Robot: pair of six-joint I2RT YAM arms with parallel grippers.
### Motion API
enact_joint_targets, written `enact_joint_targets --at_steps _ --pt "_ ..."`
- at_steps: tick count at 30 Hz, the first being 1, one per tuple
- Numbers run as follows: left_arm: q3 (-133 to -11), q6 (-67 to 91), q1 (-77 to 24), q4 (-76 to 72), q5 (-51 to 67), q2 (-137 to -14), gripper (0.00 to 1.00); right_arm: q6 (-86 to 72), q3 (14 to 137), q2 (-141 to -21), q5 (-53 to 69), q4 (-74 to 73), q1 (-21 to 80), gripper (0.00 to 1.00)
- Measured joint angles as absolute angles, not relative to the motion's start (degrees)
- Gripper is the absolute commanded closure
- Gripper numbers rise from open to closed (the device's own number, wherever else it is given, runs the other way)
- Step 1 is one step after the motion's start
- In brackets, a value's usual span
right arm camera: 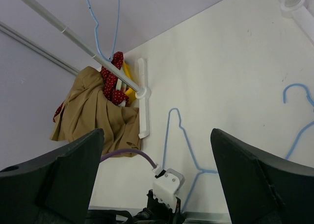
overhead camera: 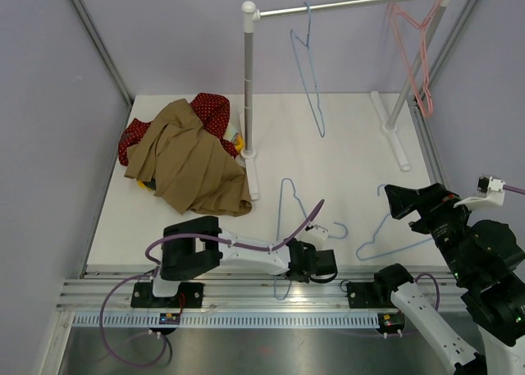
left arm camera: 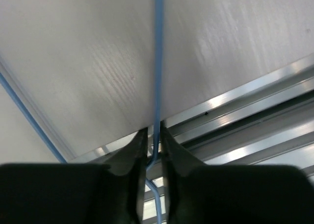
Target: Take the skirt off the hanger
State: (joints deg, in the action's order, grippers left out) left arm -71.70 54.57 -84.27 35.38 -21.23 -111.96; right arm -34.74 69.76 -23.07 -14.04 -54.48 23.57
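Observation:
The tan skirt (overhead camera: 190, 162) lies in a heap at the table's back left, also in the right wrist view (right arm camera: 91, 113), with no hanger showing in it. A blue wire hanger (overhead camera: 287, 212) lies flat on the table, reaching the front edge. My left gripper (overhead camera: 301, 268) is low at that edge and shut on the hanger's wire (left arm camera: 157, 77), which runs between the jaws (left arm camera: 153, 134). My right gripper (overhead camera: 408, 201) is raised at the right, open and empty, its fingers (right arm camera: 64, 180) wide apart and facing the table.
A red dotted garment (overhead camera: 209, 111) and something yellow lie under the skirt. A clothes rail (overhead camera: 344, 6) stands at the back with a blue hanger (overhead camera: 310, 71) and pink hangers (overhead camera: 418, 51). Another blue hanger (overhead camera: 385, 227) lies at the front right. Metal rails (overhead camera: 246, 297) run along the front.

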Motion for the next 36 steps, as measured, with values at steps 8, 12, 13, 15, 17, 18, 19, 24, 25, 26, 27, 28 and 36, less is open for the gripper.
enact_joint_targets --at_steps 8,12,13,15,17,18,19,24,25,26,27,28,36 --pt "-71.88 55.09 -84.16 37.85 -22.31 -111.77 1.0 -34.26 69.6 -23.2 -14.06 -54.33 23.57 0.02" --pt "-72.03 54.39 -84.09 41.65 -23.38 -108.99 1.0 -33.17 70.83 -24.58 -14.66 -54.76 23.57 0.02" --pt "-72.42 53.91 -84.01 42.74 -23.73 -107.59 1.0 -32.75 71.4 -24.95 -15.11 -54.83 23.57 0.02" --pt "-73.82 53.21 -83.9 44.38 -24.12 -104.07 1.0 -31.88 72.69 -25.47 -16.03 -54.94 23.57 0.01" --pt "-75.92 52.03 -83.72 44.84 -24.38 -99.26 1.0 -31.11 73.78 -25.52 -16.86 -54.96 23.57 0.01" --pt "-76.99 51.33 -83.68 44.8 -24.4 -96.6 1.0 -30.81 74.32 -25.52 -17.12 -54.96 23.57 0.01" --pt "-77.93 50.54 -83.66 44.73 -24.36 -93.86 1.0 -30.59 74.67 -25.52 -17.34 -54.92 23.57 0.01" --pt "-81.3 46.06 -83.66 44.49 -23.83 -81.1 1.0 -29.65 75.09 -25.52 -17.76 -54.72 23.57 0.01" --pt "-81.6 45.15 -83.68 44.45 -23.79 -78.63 1.0 -29.54 75.09 -25.52 -17.85 -54.68 23.57 0.01" --pt "-81.71 44.36 -83.68 44.51 -23.83 -76.2 1.0 -29.47 75.09 -25.52 -17.91 -54.65 23.57 0.01" --pt "-81.73 43.66 -83.66 44.62 -24.05 -74.0 1.0 -29.34 75.09 -25.52 -17.91 -54.61 23.57 0.01" --pt "-81.87 43.2 -83.64 44.91 -24.29 -72.4 1.0 -29.32 75.09 -25.54 -17.91 -54.43 23.57 0.01" --pt "-90.17 38.17 -78.35 48.6 -26.68 -68.45 1.0 -29.32 74.94 -25.69 -17.74 -52.93 23.57 0.01"
